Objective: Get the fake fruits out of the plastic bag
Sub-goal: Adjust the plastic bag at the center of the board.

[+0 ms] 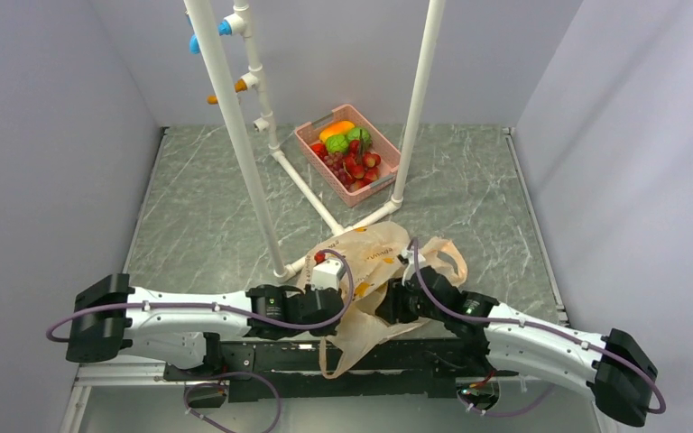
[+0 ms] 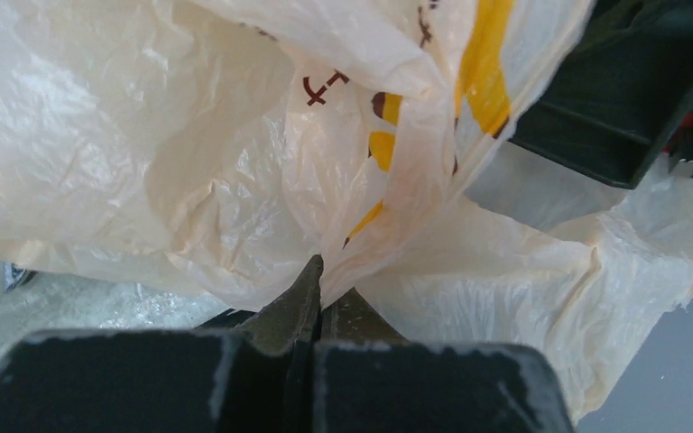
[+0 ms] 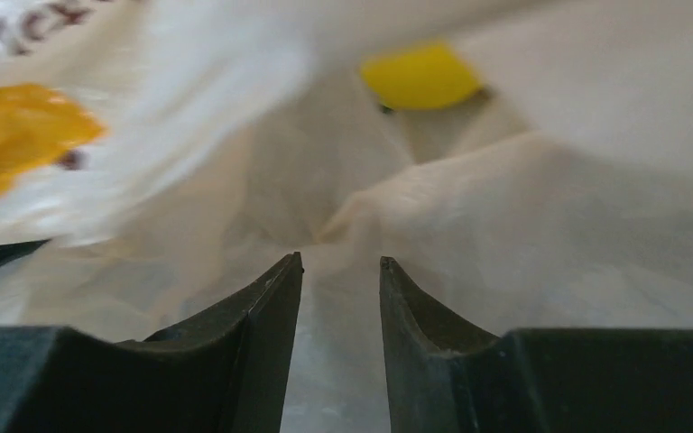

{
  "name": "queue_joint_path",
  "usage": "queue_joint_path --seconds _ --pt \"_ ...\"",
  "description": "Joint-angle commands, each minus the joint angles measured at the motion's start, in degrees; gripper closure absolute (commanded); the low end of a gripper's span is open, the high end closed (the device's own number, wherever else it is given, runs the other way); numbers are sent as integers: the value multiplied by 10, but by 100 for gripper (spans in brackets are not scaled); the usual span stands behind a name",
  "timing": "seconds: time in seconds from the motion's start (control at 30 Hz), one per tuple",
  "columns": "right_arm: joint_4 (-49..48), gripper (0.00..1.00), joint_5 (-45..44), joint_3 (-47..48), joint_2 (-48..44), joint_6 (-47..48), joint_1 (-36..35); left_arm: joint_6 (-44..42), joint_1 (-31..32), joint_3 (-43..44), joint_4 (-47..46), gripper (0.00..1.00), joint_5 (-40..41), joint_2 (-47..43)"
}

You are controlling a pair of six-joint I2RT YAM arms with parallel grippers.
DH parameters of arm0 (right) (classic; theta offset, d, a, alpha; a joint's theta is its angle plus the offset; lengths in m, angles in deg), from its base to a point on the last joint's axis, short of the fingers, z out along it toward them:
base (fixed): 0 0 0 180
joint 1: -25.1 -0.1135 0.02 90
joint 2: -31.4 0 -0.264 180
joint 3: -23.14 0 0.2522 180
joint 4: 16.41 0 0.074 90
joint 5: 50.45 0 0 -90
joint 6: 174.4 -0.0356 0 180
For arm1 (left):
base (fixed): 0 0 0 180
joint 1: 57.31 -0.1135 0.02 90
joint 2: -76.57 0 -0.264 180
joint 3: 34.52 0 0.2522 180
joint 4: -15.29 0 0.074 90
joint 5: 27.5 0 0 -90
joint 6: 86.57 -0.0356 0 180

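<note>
From above, the plastic bag lies crumpled on the table between the 2 arms. Its length runs from the near edge toward the far right, where a handle loops. The left gripper meets it from the left and the right gripper from the right, both about equally near. No fake fruits show through the film here. The pink basket stands well apart at the back.

In the left wrist view, the left gripper has its jaws together, pinching a gathered fold of the bag.

In the right wrist view, the right gripper has its jaws partly apart, with a ridge of bag film just ahead of the gap and nothing clamped. A blurred yellow patch lies farther ahead. It may be fruit or print; the blur leaves that unsettled.
</note>
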Motion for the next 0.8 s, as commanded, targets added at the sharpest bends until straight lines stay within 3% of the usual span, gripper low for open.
queue_joint_path --seconds 0.0,0.13,0.27,0.47,0.77 --pt "-59 61 -95 -34 -48 -61 -19 53 14 -22 -10 100 45 -8" --pt "-28 61 -142 -51 -129 -60 -19 78 20 -54 -25 100 48 -15" --pt "-40 33 -163 -58 -145 -53 -18 97 26 -70 -29 100 58 -24" --pt "-64 15 -223 11 -37 20 -19 85 31 -70 -49 100 73 -47" --pt "-161 14 -254 51 73 101 -18 80 34 -34 -31 100 68 -10"
